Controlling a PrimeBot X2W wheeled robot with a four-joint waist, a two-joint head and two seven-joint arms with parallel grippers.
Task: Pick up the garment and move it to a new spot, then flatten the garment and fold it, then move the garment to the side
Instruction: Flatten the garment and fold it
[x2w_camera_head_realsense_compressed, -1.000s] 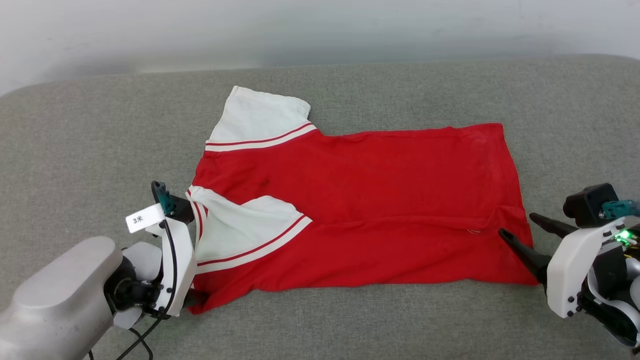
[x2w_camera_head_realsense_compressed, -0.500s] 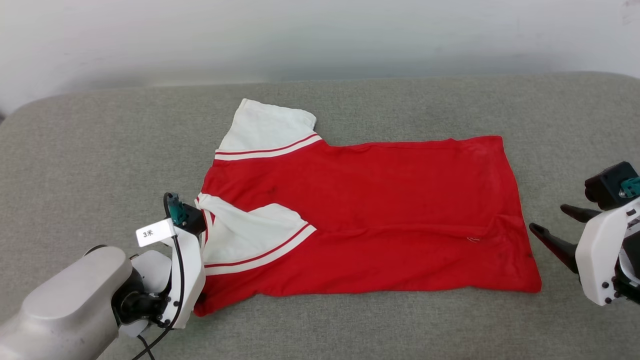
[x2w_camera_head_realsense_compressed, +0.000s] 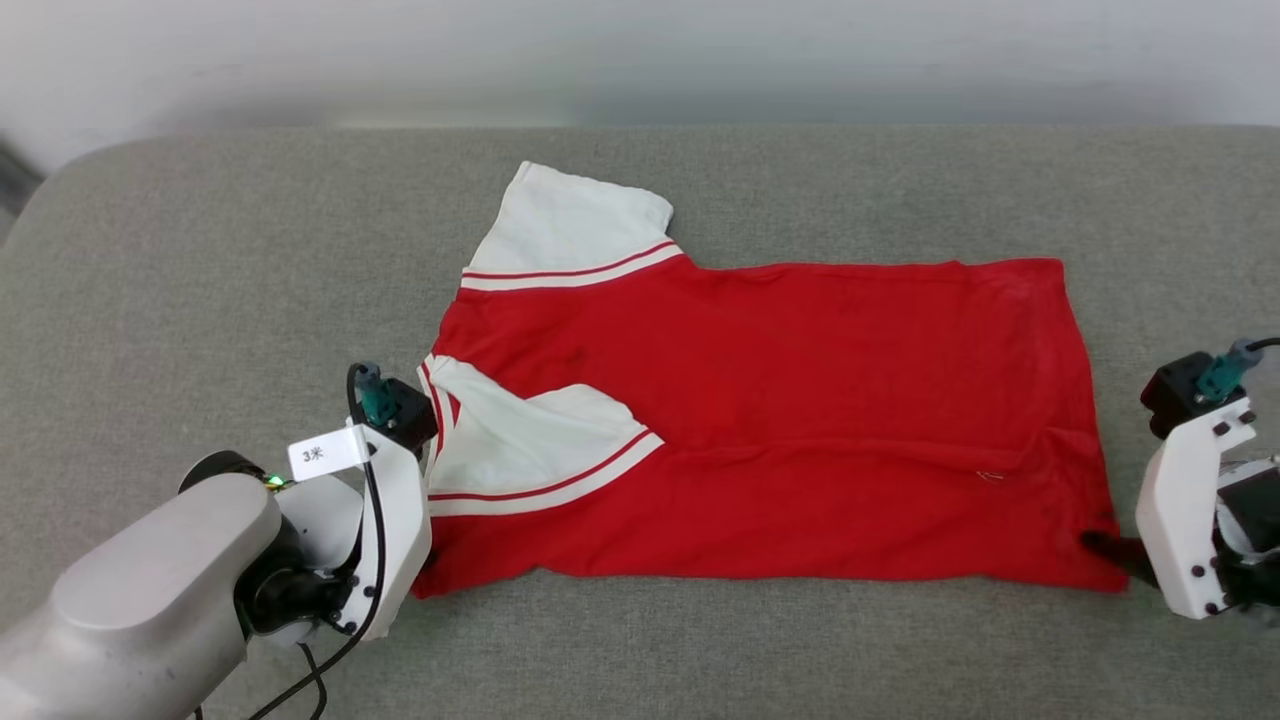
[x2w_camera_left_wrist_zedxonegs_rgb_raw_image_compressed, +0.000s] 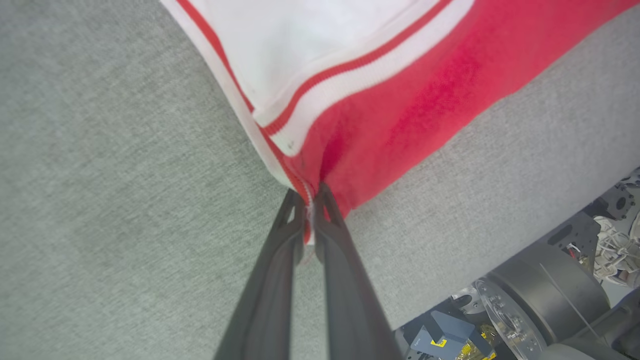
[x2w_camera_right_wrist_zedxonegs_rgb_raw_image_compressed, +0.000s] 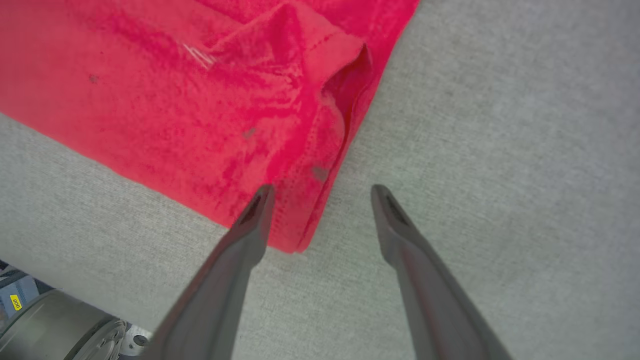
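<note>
The garment is shown as matt, faintly fuzzy knitted cloth, with ribbed striped trim at the sleeve. The padded surface is covered in coarse, matt grey weave. The fingers of the right gripper are formed of dull dark plastic. At lower left, a smooth, faintly glossy forearm shell and white plastic housing are seen.

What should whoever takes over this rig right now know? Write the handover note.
Left claw: shut on the near sleeve-end corner of the shirt.
Right claw: open, astride the near hem corner, nothing gripped.
Shirt: spread on the grey cushion, near sleeve folded onto the red body, far sleeve out flat.
Done: laid out; near edge seems folded in.
Left: close right claw, finish the fold, move shirt aside.
</note>
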